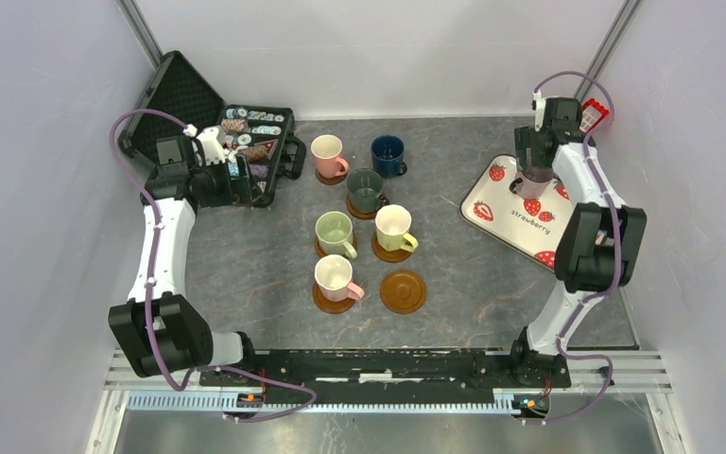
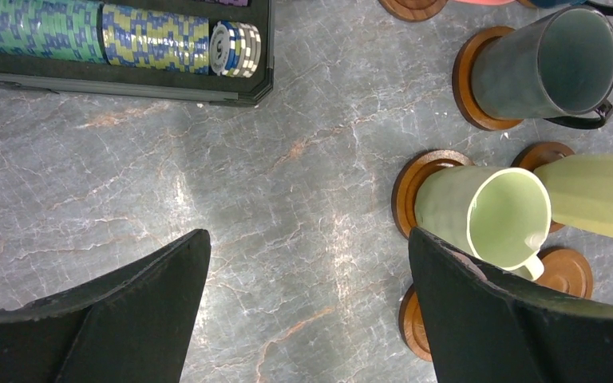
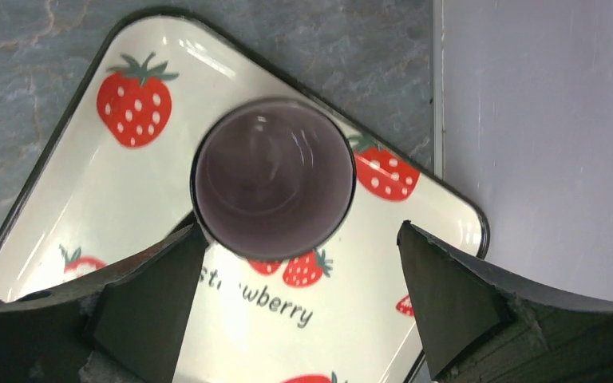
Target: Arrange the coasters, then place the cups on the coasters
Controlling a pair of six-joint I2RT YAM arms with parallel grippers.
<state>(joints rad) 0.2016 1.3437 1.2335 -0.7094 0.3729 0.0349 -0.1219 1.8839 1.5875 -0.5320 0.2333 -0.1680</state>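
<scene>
Cup in mauve-grey (image 3: 274, 179) stands upright on the strawberry tray (image 3: 112, 207) at the right of the tabletop (image 1: 246, 265), well apart from the others. My right tool (image 3: 299, 230) hangs straight above it, jaws wide apart and gripping nothing. In the wrist view the rim sits just ahead of the fingertips rather than between them, so I judge this to be the approach for the last pick.

Six other cups (image 1: 366, 189) each stand on coasters (image 1: 388, 253) in the middle cluster, with the pale pink-white cup (image 1: 334, 275) nearest me. Just beside it lies the one bare coaster (image 1: 403, 290). It sits on the near right of the group, where I reckon the right arm can reach it without crossing the filled ones.

My left tool (image 2: 310, 233) is spread and empty too, held over bare tabletop near the chip case (image 2: 128, 48), clear of the cluster.
</scene>
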